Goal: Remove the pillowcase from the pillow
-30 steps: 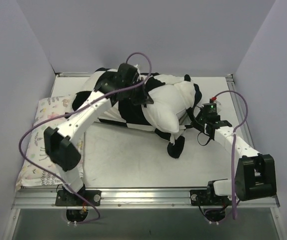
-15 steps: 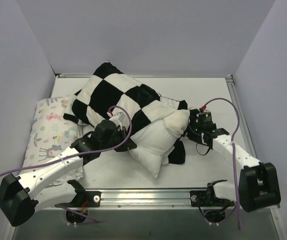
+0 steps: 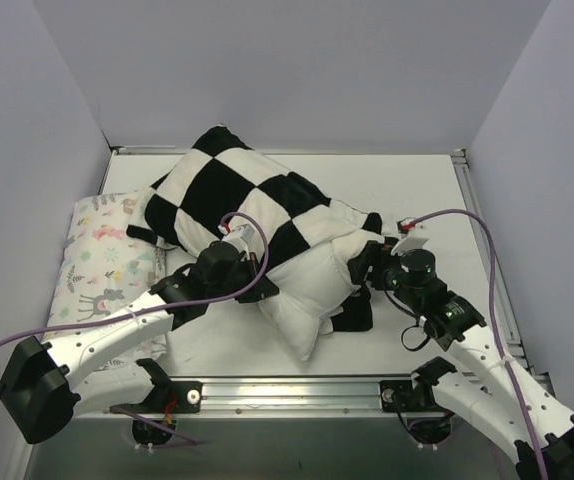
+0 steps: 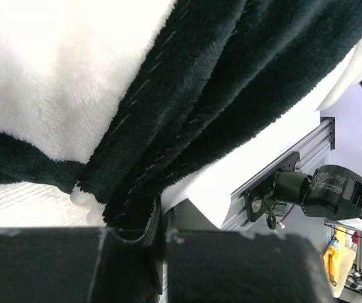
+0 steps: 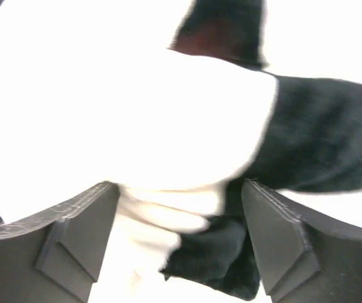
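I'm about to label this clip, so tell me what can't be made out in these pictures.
Left wrist view: the left tool's fingertips, lost in dark pillowcase folds.
Top view: the pillow's far end, covered by the pillowcase.
Right wrist view: blurred and washed out, so whether the white cloth between the right tool's fingers is pillow or pillowcase.

The top external camera sits above and behind the arm bases, facing the far wall and looking down on the whole table (image 3: 227, 340). The left wrist camera is pressed close to the pillowcase (image 4: 219, 82), looking over the left gripper (image 4: 159, 230) toward the near rail (image 4: 294, 161). The right wrist camera looks out between the spread fingers of the right gripper (image 5: 180, 189), equally close and blurred. All three views share the pillowcase's near folds.
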{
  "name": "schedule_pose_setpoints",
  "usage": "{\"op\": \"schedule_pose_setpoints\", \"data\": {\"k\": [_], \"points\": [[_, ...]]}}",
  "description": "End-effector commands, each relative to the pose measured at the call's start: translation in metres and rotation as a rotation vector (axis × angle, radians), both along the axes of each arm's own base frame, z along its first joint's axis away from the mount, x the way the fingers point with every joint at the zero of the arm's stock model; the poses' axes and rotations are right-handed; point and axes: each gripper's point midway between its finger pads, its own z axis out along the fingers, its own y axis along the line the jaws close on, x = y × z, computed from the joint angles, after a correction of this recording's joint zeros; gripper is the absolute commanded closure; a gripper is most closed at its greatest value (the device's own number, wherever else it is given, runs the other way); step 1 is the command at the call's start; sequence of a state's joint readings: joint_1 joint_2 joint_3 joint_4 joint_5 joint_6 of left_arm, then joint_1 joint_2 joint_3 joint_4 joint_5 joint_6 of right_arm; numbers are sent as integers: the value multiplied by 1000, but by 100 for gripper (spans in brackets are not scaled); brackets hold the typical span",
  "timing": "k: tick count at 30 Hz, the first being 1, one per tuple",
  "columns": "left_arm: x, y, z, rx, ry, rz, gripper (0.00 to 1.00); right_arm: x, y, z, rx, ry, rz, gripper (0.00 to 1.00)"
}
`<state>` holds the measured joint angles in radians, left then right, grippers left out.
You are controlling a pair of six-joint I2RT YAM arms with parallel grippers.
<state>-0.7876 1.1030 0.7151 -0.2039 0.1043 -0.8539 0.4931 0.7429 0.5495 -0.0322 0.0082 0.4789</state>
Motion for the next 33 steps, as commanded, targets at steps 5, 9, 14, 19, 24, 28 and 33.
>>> {"op": "schedule_pose_setpoints", "data": {"k": [5, 9, 14, 19, 24, 28, 33], "points": [[11, -1, 14, -6, -33, 44, 100, 15, 18, 19, -190, -56, 18, 9], [8, 1, 17, -3, -30, 47, 100, 29, 1, 2, -361, 37, -85, 15], [2, 14, 29, 3, -42, 75, 100, 50, -51, 18, -453, 51, -318, 75], [-4, 33, 46, -8, -69, 121, 100, 65, -105, 17, -315, 126, -484, 95], [-26, 54, 53, -47, -55, 146, 100, 96, -128, -14, -125, 216, -523, 99], [-36, 68, 41, -31, -32, 170, 100, 118, -97, -41, -9, 243, -412, 100], [-41, 72, 41, -54, -36, 176, 100, 114, -59, -82, -1, 286, -315, 100]]}}
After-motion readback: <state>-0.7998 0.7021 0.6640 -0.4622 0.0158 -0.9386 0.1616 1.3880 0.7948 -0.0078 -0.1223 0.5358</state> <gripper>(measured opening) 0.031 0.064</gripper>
